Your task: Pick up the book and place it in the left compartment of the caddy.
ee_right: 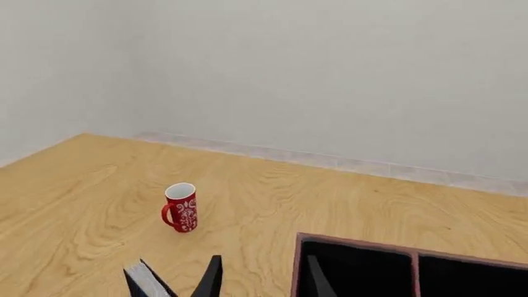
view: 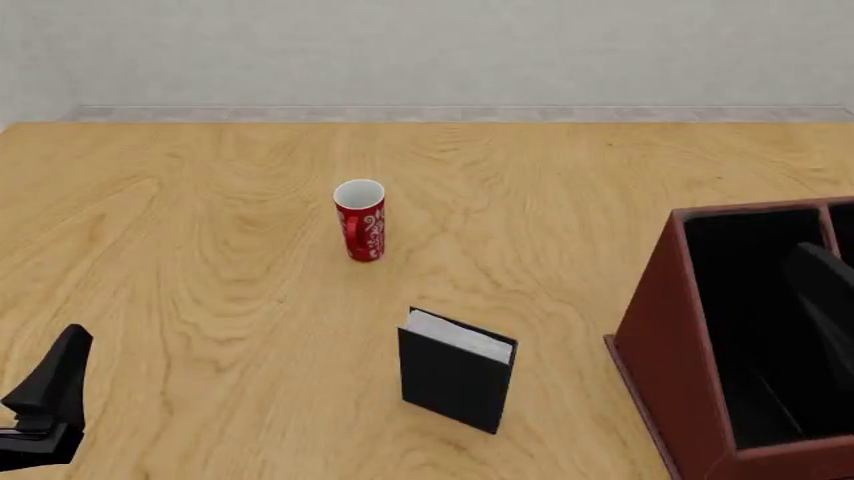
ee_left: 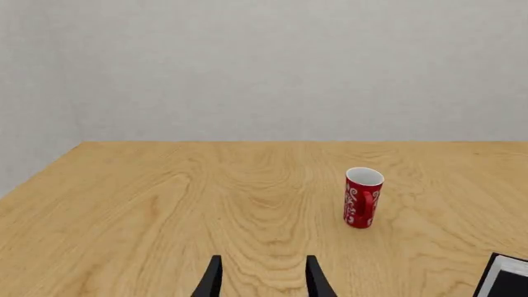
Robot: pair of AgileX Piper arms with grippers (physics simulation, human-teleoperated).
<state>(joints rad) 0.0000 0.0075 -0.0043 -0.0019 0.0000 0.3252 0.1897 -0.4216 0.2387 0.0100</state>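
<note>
The black book (view: 455, 381) stands upright on the table, white page edges up, left of the caddy (view: 661, 340). A corner of the book (ee_left: 505, 279) shows in the left wrist view, and its top (ee_right: 145, 279) in the right wrist view. The caddy's wide, black-lined left compartment (view: 747, 310) holds nothing I can make out. My left gripper (ee_left: 264, 283) is open low over bare wood at the near left (view: 54, 385), far from the book. My right gripper (ee_right: 264, 281) is open above the caddy's left wall (ee_right: 298, 266), between the book and the compartment (ee_right: 355, 272). In the front view it is a dark shape (view: 817, 285) over the caddy.
A red cup (view: 360, 220) with white patterning stands upright beyond the book, toward the table's (view: 200, 250) middle; both wrist views show the cup (ee_left: 363, 198) (ee_right: 182, 208). A narrower caddy slot (ee_right: 470, 278) lies past the divider. A pale wall bounds the far edge.
</note>
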